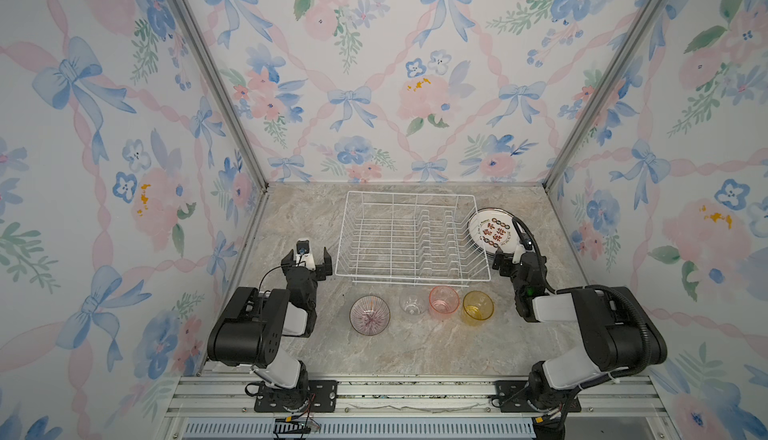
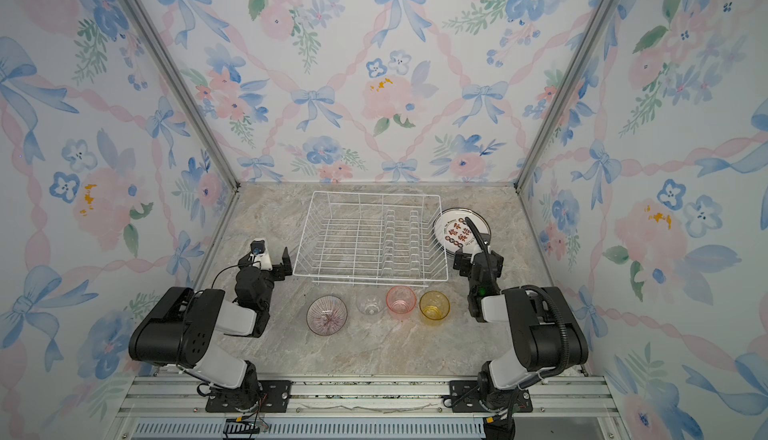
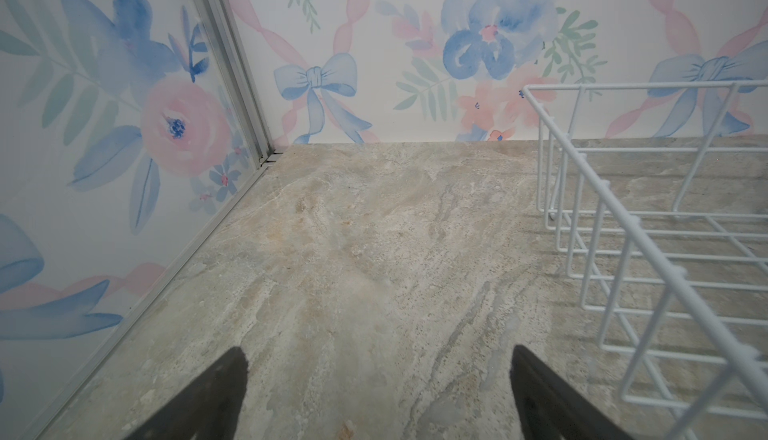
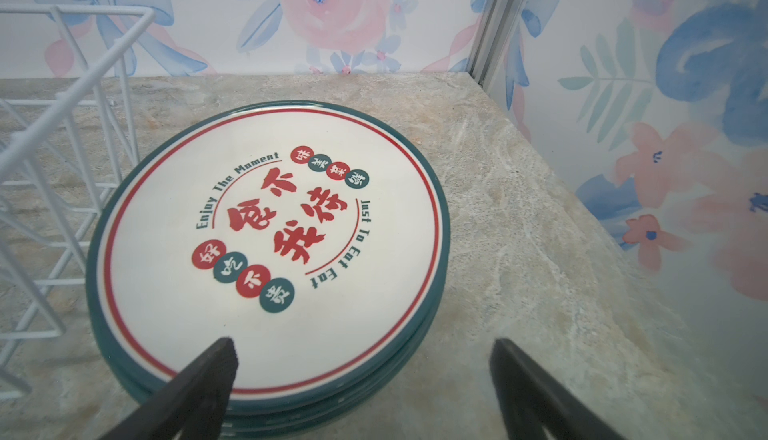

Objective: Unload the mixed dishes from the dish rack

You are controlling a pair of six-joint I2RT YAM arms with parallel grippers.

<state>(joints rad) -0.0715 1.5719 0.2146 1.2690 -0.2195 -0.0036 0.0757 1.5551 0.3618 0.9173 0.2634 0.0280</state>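
I've got 2 top cams mounted high above the front rail, side by side, tilted down twd 12 o'clock. They're wide & far, so both give me nearly the same full pic: table w/ dish rack mid-frame. L wrist cam sits low & close at the rack's 9 o'clock side, facing 12 into the back corner; it shares that rack edge w/ the top views. R wrist cam sits at the rack's 3 o'clock, close over the plate stack, facing abt 12. The wrist views overlap only on opposite ends of the rack & on the back wall.
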